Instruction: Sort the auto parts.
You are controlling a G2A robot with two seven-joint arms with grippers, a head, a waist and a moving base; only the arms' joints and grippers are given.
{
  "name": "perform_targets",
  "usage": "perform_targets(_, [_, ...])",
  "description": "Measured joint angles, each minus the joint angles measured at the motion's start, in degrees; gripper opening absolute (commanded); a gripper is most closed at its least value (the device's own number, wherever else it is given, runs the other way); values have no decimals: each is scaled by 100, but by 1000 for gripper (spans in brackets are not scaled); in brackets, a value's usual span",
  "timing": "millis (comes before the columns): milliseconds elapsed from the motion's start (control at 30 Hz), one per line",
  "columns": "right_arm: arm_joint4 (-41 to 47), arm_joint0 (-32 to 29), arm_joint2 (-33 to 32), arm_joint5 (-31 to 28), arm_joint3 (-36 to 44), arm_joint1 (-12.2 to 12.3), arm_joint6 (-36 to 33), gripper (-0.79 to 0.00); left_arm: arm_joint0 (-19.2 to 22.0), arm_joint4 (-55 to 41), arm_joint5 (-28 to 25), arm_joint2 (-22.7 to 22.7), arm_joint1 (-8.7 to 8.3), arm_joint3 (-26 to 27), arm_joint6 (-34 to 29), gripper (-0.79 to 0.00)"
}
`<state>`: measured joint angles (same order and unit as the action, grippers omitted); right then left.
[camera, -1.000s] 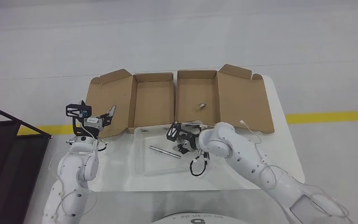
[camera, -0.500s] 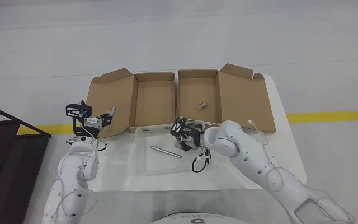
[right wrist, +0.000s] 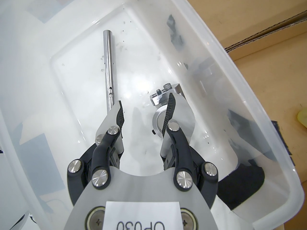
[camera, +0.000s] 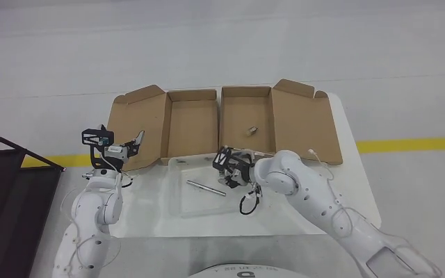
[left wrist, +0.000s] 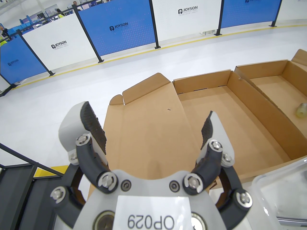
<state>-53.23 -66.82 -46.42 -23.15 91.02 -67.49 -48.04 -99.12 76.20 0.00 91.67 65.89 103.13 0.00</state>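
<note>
Table [camera: 149,208] | clear plastic bin [right wrist: 215,48]: steel rod [right wrist: 109,72], clamp [right wrist: 165,94] | left hand [left wrist: 148,113], right hand [right wrist: 145,100] spread

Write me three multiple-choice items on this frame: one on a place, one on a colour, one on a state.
1. The metal rod lies: A in the clear plastic bin; B on the floor; C on the bare table.
2. The small part in the cardboard box is: A blue; B yellowish; C black.
3. The right end effector is: A shut on the rod; B shut on a clamp; C open.
Key: 1 A, the bin's walls surround it; 2 B, pale yellow against brown card; 3 C, a clear gap between its fingers.
</note>
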Motion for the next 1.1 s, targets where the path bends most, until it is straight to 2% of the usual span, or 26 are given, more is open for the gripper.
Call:
perform_targets(433, [199, -352, -582, 4, 259, 184, -174, -443, 0, 0, 0, 0, 0, 0, 0, 0])
perform_targets(667, [429, -274, -586, 28, 62, 179, -238, -480, 0, 0, 0, 0, 0, 0, 0, 0])
perform_targets(1100, [400, -43, -440, 386, -140, 126, -347, -477, 0, 0, 0, 0, 0, 0, 0, 0])
